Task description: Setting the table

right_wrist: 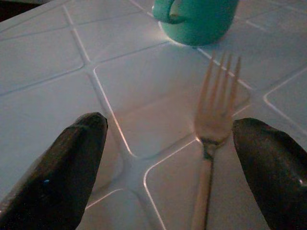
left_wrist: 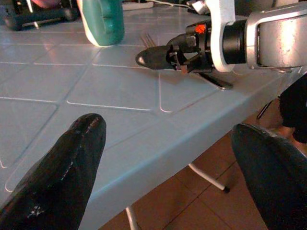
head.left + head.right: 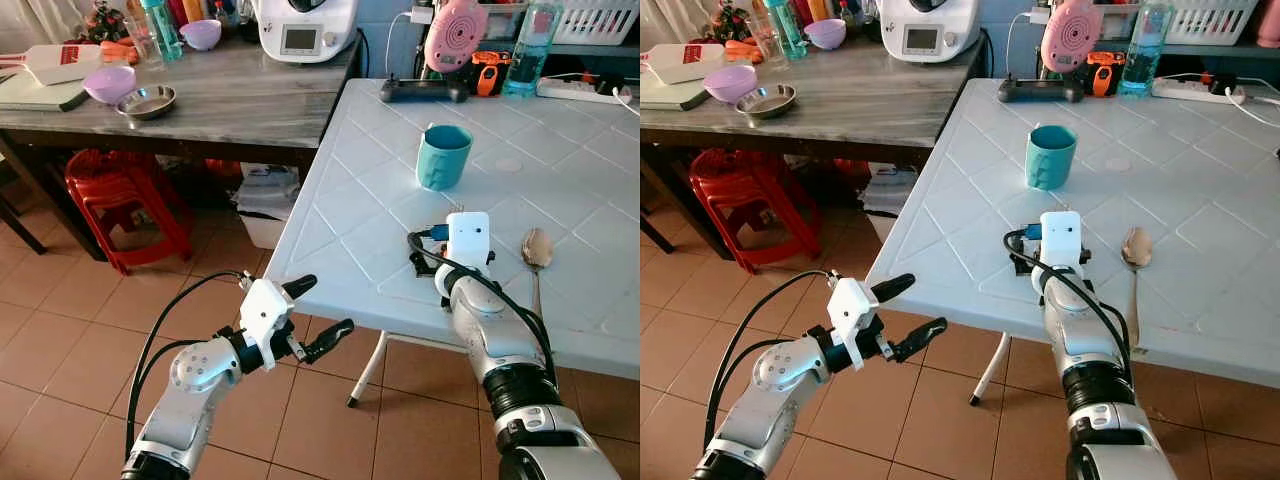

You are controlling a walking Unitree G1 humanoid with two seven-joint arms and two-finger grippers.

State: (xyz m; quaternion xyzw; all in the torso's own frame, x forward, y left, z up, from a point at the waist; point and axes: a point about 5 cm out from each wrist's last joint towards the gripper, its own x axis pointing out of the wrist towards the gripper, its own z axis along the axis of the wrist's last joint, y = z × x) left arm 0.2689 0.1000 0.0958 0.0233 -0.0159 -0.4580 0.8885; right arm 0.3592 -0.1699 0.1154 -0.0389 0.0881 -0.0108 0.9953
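On the white counter [image 3: 350,200] before me I count one teal mug [image 3: 443,156] at twelve o'clock, one spoon [image 3: 537,252] at two o'clock and one fork [image 1: 213,139]. On the grey counter [image 3: 230,100] at ten o'clock I count two purple bowls [image 3: 109,84], [image 3: 201,34] and one metal bowl [image 3: 146,101]. Beneath it stands one stack of red stools [image 3: 125,200].

No legible text, label, brand or number on anything here.
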